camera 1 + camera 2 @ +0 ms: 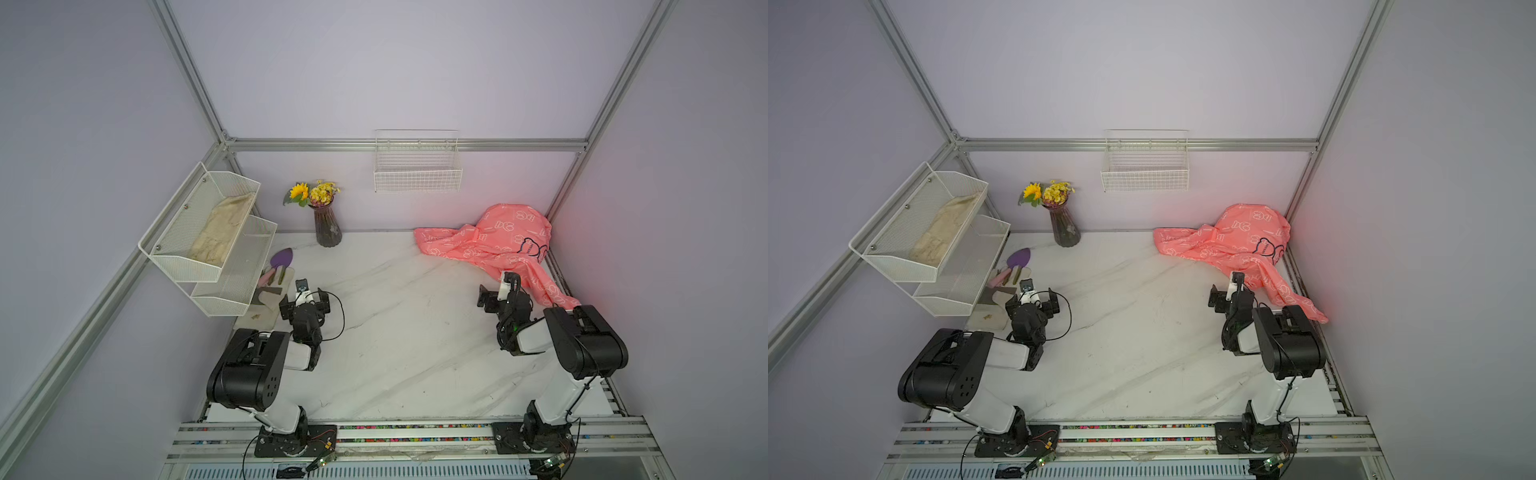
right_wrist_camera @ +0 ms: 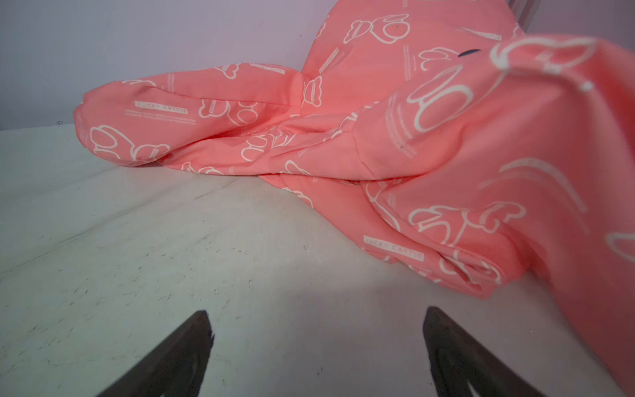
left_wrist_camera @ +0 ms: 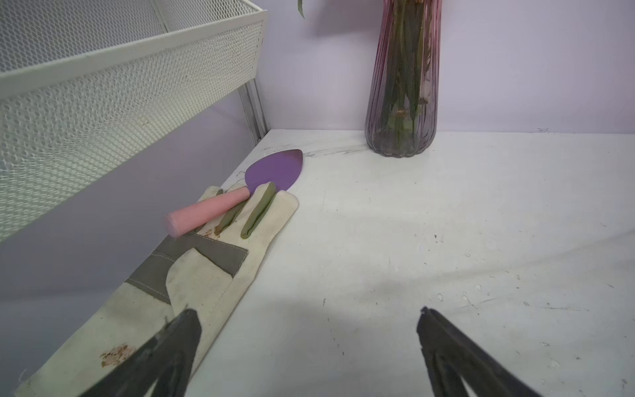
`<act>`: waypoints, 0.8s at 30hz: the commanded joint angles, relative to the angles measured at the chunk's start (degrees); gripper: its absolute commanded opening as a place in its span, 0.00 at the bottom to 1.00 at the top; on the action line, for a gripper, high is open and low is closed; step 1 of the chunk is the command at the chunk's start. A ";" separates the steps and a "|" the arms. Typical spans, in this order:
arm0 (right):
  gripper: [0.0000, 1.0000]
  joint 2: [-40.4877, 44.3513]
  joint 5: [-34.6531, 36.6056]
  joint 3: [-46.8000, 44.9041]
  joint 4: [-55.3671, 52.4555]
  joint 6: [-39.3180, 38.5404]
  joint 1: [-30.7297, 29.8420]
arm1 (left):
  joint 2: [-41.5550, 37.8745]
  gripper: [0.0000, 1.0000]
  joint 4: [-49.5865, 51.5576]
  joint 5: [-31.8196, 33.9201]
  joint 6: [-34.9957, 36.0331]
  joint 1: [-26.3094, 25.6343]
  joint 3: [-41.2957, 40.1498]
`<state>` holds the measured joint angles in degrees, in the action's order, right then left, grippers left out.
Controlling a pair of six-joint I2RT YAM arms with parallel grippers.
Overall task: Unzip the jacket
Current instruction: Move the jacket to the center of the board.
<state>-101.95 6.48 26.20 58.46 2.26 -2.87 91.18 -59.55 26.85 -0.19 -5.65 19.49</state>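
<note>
- Broadly, you are looking at a white marble-patterned tabletop [image 1: 395, 340], enclosed by plain lilac walls [image 1: 374, 75] and an aluminium bar frame [image 1: 519, 145].
- A white wire basket [image 1: 417, 178] hangs on the back wall. A two-tier white mesh shelf [image 1: 187, 266] is fixed to the left wall, with a folded beige cloth [image 1: 222, 232] in its upper tier.
- A ribbed smoky-glass vase [image 1: 328, 230] of yellow flowers [image 1: 316, 193] stands at the back, left of centre.
- A cream canvas gardening glove [image 3: 220, 275] lies on the tabletop beneath the shelf. A purple-bladed trowel with a pink handle [image 3: 275, 170] rests across its fingers.
- The coral-pink hooded jacket with white bear outlines [image 1: 498, 241] is heaped in the far right corner, against both walls. One sleeve runs left along the back and another trails toward the right arm. You cannot make out its zipper.
- Your left arm is folded low. The left gripper [image 3: 308, 314] points toward the vase with its jaws spread wide and nothing between them. One finger overlaps the glove's cuff in the wrist view.
- Your right arm is also folded low. The right gripper [image 2: 316, 312] faces the jacket, near it but apart, with its jaws equally wide and only bare tabletop between them.
</note>
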 commanded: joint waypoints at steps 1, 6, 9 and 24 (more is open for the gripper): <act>0.97 -0.09 -0.50 0.59 1.11 -0.95 0.41 | 0.34 1.00 -2.68 0.37 0.71 0.01 -0.34; 0.97 -0.09 -0.59 0.58 1.12 -0.87 0.41 | 0.36 1.00 -2.63 0.38 0.67 0.02 -0.33; 0.97 -0.17 -0.29 0.68 0.60 -0.18 0.56 | 0.39 1.00 -2.60 0.39 0.56 0.02 -0.29; 0.97 4.64 7.40 -0.05 -0.42 0.97 -0.07 | -2.81 1.00 -1.13 1.69 0.47 -1.05 -0.93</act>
<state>-101.45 7.92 26.17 58.11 2.52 -2.39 91.09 -57.63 26.87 -0.47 -4.69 19.49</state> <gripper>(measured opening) 0.971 0.997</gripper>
